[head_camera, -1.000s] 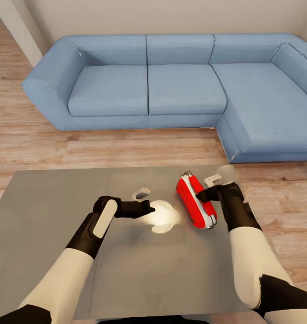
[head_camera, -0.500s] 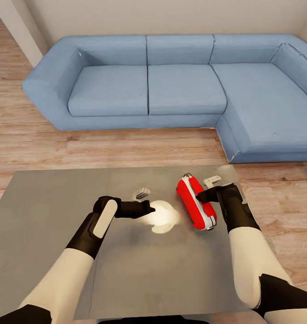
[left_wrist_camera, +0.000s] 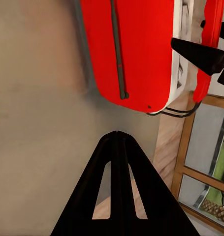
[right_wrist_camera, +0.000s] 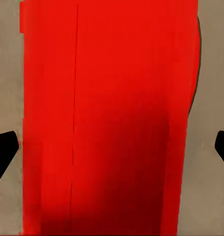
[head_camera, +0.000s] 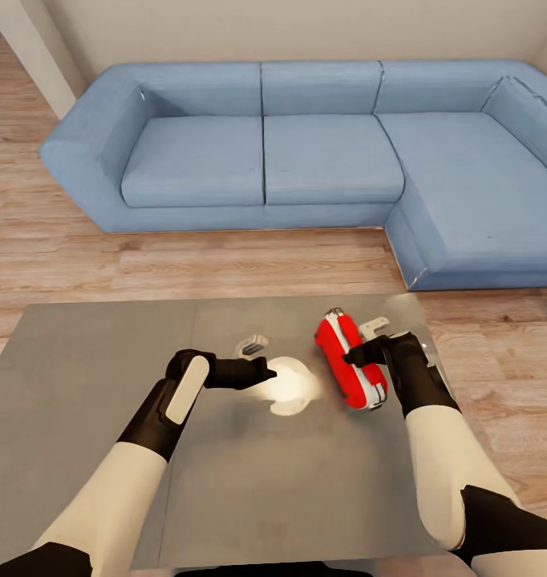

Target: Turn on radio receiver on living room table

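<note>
Pressing on the radio receiver (head_camera: 350, 362), the right pincer (head_camera: 355, 353) spreads wide around it. The left pincer (head_camera: 261, 372), fingers together, idles over the surface (head_camera: 81, 385). A hard push could slide the radio off the far right corner.

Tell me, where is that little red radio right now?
In the head view the radio receiver lies on the grey table, toward its right side, with the right gripper at it and the blue sofa beyond.

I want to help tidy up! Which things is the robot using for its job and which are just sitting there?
Job: radio receiver, table, right gripper open around the radio.
Just there: blue sofa, left gripper, shut.
</note>
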`<state>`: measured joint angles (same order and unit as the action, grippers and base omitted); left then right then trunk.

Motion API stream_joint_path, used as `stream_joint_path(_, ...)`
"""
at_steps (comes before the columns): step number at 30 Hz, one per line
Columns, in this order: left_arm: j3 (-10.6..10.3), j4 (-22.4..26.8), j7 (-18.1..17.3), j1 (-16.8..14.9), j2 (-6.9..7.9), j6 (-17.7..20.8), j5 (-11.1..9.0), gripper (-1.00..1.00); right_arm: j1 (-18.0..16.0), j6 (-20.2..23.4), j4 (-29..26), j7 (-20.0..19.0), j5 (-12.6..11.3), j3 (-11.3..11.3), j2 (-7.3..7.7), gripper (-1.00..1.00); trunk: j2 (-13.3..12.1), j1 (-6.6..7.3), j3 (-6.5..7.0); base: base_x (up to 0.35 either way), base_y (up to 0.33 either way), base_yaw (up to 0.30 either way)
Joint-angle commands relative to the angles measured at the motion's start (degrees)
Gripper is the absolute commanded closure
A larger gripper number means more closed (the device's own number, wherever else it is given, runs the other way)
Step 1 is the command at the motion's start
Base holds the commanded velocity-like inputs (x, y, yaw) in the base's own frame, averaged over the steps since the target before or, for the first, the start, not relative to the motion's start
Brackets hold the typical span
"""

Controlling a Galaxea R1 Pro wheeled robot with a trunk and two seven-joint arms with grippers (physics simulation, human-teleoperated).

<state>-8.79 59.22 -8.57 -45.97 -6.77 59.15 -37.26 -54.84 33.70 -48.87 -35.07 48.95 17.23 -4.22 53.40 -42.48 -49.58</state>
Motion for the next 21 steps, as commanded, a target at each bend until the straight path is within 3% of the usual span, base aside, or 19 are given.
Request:
stream_joint_path(1, 0.00, -0.03, 0.00, 0.00, 0.00, 0.00, 0.00, 1.00, 0.00, 0.02, 0.00, 0.00, 0.00, 0.00, 0.00, -1.00, 0.00, 0.00, 0.00, 0.000, 0.000, 0.000)
stream_joint_path(7, 0.02, -0.07, 0.01, 0.00, 0.00, 0.00, 0.00, 1.00, 0.00, 0.04, -0.28, -0.28, 0.00, 0.00, 0.24, -1.00, 0.00, 0.00, 0.00, 0.000, 0.000, 0.000)
stream_joint_path(11, 0.00, -0.07, 0.03, 0.00, 0.00, 0.00, 0.00, 1.00, 0.00, 1.15, -5.17, -3.32, 0.04, -0.23, 0.39, -1.00, 0.00, 0.00, 0.00, 0.000, 0.000, 0.000)
stream_joint_path(13, 0.00, -0.07, 0.03, 0.00, 0.00, 0.00, 0.00, 1.00, 0.00, 4.48, -11.51, -7.83, 0.31, -0.56, 0.32, -1.00, 0.00, 0.00, 0.00, 0.000, 0.000, 0.000)
stream_joint_path(17, 0.00, -0.07, -0.03, 0.00, 0.00, 0.00, 0.04, 1.00, 0.00, 18.04, -27.60, -22.07, 0.88, -1.13, 0.85, -1.00, 0.00, 0.00, 0.00, 0.000, 0.000, 0.000)
stream_joint_path(19, -0.01, 0.11, -0.06, 0.00, 0.02, 0.04, 0.07, 1.00, 0.00, 23.69, -33.47, -28.44, 1.08, -1.22, 2.12, -1.00, 0.00, 0.00, 0.00, 0.000, 0.000, 0.000)
stream_joint_path(21, -0.01, 0.53, -0.13, 0.00, 0.05, 0.08, 0.08, 1.00, 0.00, 25.97, -35.67, -30.99, 1.20, -1.40, 3.59, -1.00, 0.00, 0.00, 0.00, 0.000, 0.000, 0.000)
